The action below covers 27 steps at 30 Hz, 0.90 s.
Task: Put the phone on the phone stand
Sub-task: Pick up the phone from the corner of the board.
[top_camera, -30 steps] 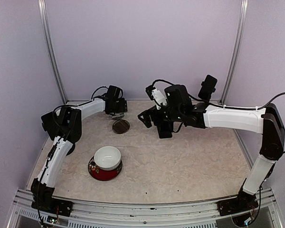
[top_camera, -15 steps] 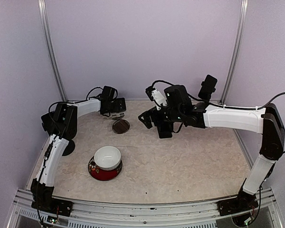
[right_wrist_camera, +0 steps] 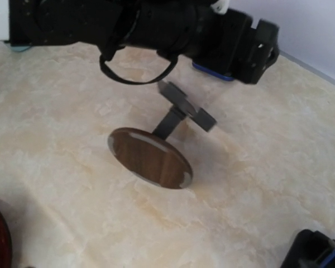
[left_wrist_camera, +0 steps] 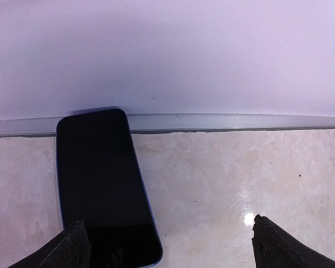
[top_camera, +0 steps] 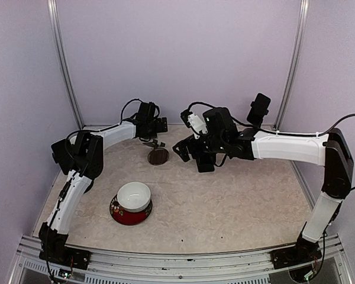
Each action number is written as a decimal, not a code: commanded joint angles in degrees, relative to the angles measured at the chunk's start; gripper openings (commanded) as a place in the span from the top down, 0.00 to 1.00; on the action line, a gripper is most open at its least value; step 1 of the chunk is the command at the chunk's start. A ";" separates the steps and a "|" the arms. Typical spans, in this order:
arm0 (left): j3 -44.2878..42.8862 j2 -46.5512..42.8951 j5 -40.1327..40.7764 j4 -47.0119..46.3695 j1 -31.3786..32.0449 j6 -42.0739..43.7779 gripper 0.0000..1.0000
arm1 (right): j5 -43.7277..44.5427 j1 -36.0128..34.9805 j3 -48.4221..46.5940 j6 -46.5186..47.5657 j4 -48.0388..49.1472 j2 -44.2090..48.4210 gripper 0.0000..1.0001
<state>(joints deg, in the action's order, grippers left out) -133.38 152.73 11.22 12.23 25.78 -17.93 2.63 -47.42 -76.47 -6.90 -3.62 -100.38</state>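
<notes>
Phone (left_wrist_camera: 103,184) lies flat on table (left_wrist_camera: 240,167) by the back wall, left gripper (left_wrist_camera: 167,237) fingers spread wide (left finger over phone's near end). Phone stand (right_wrist_camera: 151,158) tipped on its side nearby; right gripper (top_camera: 195,155) fingers, cannot tell

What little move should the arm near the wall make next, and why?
Probably nudge the left gripper sideways to centre it on the phone, then lower. Its fingers are open, but the phone, lying flat by the back wall, sits off-centre under one fingertip, and the phone stand is bare.
</notes>
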 commanded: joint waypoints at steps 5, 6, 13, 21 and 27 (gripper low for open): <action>-2.25 1.89 6.42 4.06 -0.57 -1.34 0.01 | 0.84 0.31 -1.31 0.31 -0.29 -0.24 0.00; -2.09 2.06 4.89 4.67 -0.90 -2.43 0.01 | 0.77 0.34 -1.14 0.23 0.01 -0.11 0.00; -3.65 3.51 0.88 6.66 -2.23 -5.79 0.01 | -0.24 0.31 -0.16 -0.38 0.77 0.15 0.00; -5.44 5.93 -4.25 9.96 -3.16 -9.89 0.01 | -0.96 0.37 0.33 -0.07 0.98 1.46 0.00; -5.68 6.04 -2.08 9.88 -2.29 -9.35 0.01 | -1.67 0.32 1.80 -0.43 1.76 2.83 0.00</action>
<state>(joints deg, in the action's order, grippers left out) -137.88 156.73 9.17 19.77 22.70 -27.00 1.96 -47.42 -76.05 -6.96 -3.36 -100.20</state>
